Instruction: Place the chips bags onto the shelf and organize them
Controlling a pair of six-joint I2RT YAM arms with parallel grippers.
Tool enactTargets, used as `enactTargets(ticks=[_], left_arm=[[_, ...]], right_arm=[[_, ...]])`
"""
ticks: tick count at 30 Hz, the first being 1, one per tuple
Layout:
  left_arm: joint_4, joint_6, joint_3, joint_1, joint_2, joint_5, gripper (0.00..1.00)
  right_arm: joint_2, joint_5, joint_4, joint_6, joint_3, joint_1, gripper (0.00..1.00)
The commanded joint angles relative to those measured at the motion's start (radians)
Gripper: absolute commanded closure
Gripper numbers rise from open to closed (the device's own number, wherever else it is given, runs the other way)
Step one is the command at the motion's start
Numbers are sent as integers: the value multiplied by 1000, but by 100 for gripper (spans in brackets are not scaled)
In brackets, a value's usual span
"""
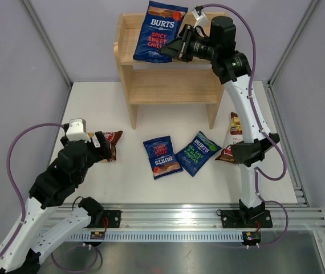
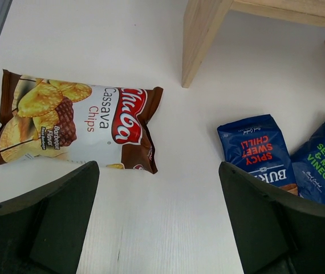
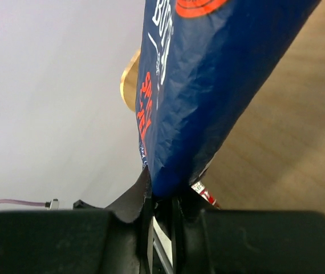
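Observation:
My right gripper (image 1: 175, 50) is shut on the edge of a dark blue red-lettered BURTS bag (image 1: 158, 31) and holds it against the top tier of the wooden shelf (image 1: 168, 85). The bag fills the right wrist view (image 3: 208, 85), pinched between the jaws. My left gripper (image 1: 106, 147) is open and empty, well above a brown-white Chuba bag (image 2: 71, 123) lying flat. A second red-lettered BURTS bag (image 1: 162, 157) and a green-lettered BURTS bag (image 1: 199, 152) lie side by side in the middle. Another Chuba bag (image 1: 232, 140) lies at the right, partly behind the right arm.
The shelf's near legs (image 2: 199, 40) stand on the white table beyond the left gripper. Grey walls enclose the back and sides. A metal rail (image 1: 208, 220) with the arm bases runs along the near edge.

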Motion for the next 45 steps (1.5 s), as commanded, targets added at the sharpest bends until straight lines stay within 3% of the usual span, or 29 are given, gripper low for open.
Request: enactTargets(ticks=[1, 8, 13, 14, 16, 22, 28, 40, 45], left_arm=[[56, 20, -9, 2, 14, 45, 11], [61, 31, -12, 2, 14, 47, 12], [64, 37, -14, 2, 26, 59, 12], [64, 37, -14, 2, 28, 59, 13], [61, 39, -14, 2, 28, 62, 13], [62, 39, -17, 2, 32, 67, 13], [64, 40, -15, 2, 37, 73, 13], [66, 42, -19, 2, 43, 68, 13], [66, 43, -19, 2, 43, 70, 13]], right_arm=[[47, 5, 150, 23, 43, -9, 87], [116, -79, 203, 28, 83, -9, 85], [108, -90, 196, 0, 63, -9, 72], [110, -78, 184, -15, 64, -11, 66], [107, -64, 179, -26, 64, -17, 44], [52, 19, 133, -102, 52, -27, 41], [3, 188, 52, -211, 9, -27, 45], [7, 226, 30, -308, -37, 51, 75], [-25, 174, 38, -300, -54, 61, 80]])
